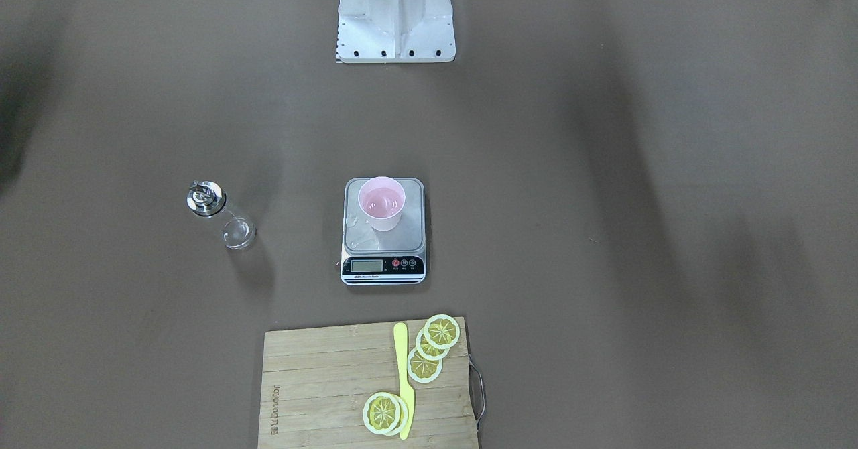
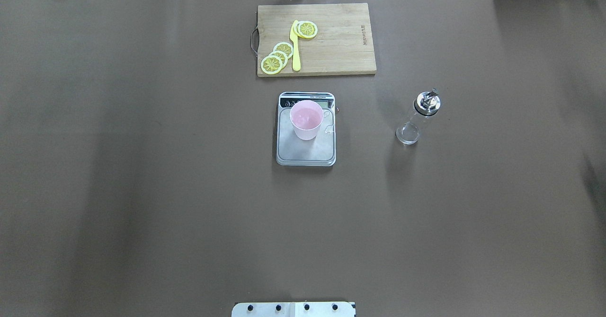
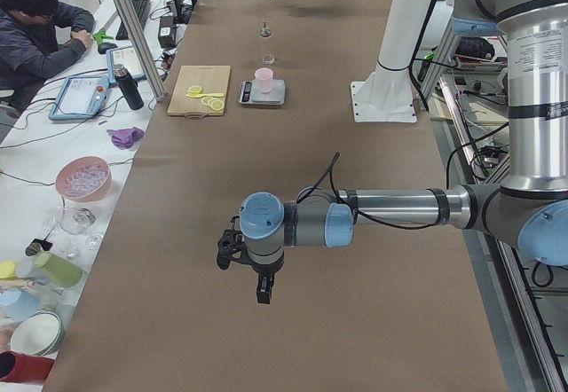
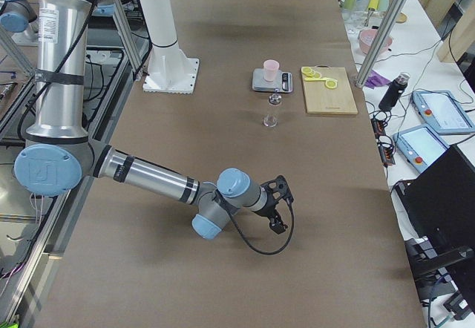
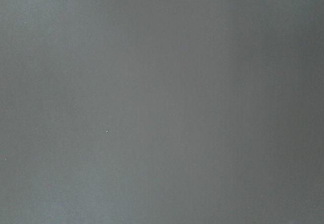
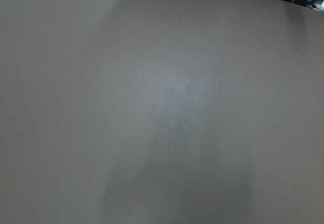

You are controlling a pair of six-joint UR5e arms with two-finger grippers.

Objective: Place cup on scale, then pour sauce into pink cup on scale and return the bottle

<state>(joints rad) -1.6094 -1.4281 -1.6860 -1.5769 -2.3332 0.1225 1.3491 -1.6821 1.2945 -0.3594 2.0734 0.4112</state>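
My left gripper hangs over the brown worktop, out at my left end. It is well apart from the things in the middle. I only see it from the side, so I cannot tell how wide it is open. My left wrist camera sees just plain worktop.

My right gripper hangs low over the worktop at my right end, also well apart from everything. It shows from the side too, so I cannot tell if it is open or closed. Its wrist camera sees plain worktop as well.

The scale sits flat in the middle of the worktop, right in front of me. Its long side runs away from me. The black strip with the screen is at the far end, next to the wooden cutting board.

The cup stands upright on the silver top of the scale, with its open mouth facing up. It is on the half near the screen. A shiny, wet-looking mark lies on the silver top just beside the cup.

The bottle stands on the worktop to the right of the scale, apart from it. It is upright, so its long side goes up and down. Its metal spout is at the top. The glass looks clear.

Lemon slices and a yellow knife lie on the cutting board.
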